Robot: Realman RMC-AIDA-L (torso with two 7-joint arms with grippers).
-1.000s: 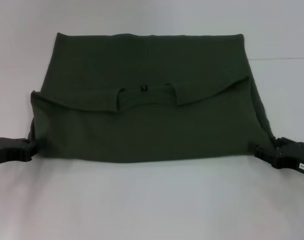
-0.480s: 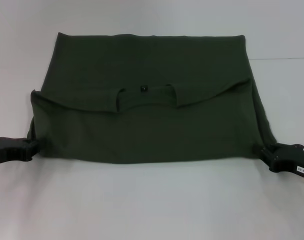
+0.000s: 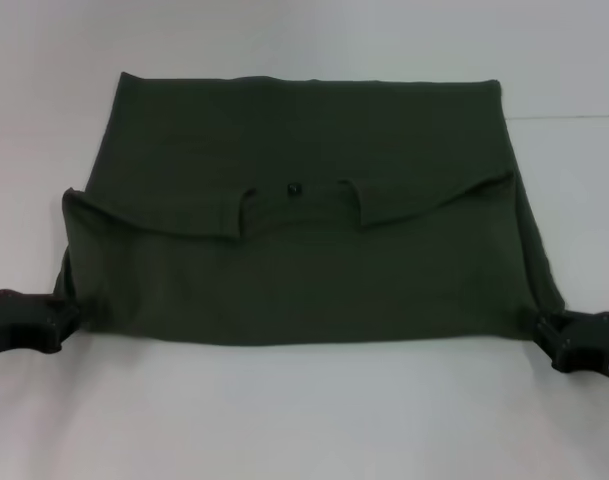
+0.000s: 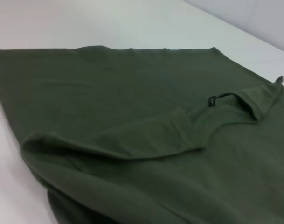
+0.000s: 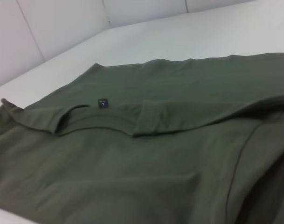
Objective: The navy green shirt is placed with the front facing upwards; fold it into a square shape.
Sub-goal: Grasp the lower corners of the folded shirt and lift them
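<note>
The navy green shirt (image 3: 304, 260) lies on the white table, folded over so plain dark olive cloth faces up. The collar with its small black tag (image 3: 293, 188) sits at the middle. No lettering shows except on the tag. My left gripper (image 3: 66, 314) is at the shirt's near left corner and is shut on the cloth. My right gripper (image 3: 544, 330) is at the near right corner and is shut on the cloth. The left wrist view shows the shirt (image 4: 132, 140) and tag (image 4: 211, 100). The right wrist view shows the shirt (image 5: 146, 158) and tag (image 5: 102, 102). Neither wrist view shows its own fingers.
The white table (image 3: 304, 420) extends in front of the shirt and to both sides. A pale wall (image 5: 58, 28) stands behind the table's far edge.
Both grippers have moved toward me, and the shirt's near edge has slid with them. The whole shirt sits slightly nearer and its near part is spread wider.
</note>
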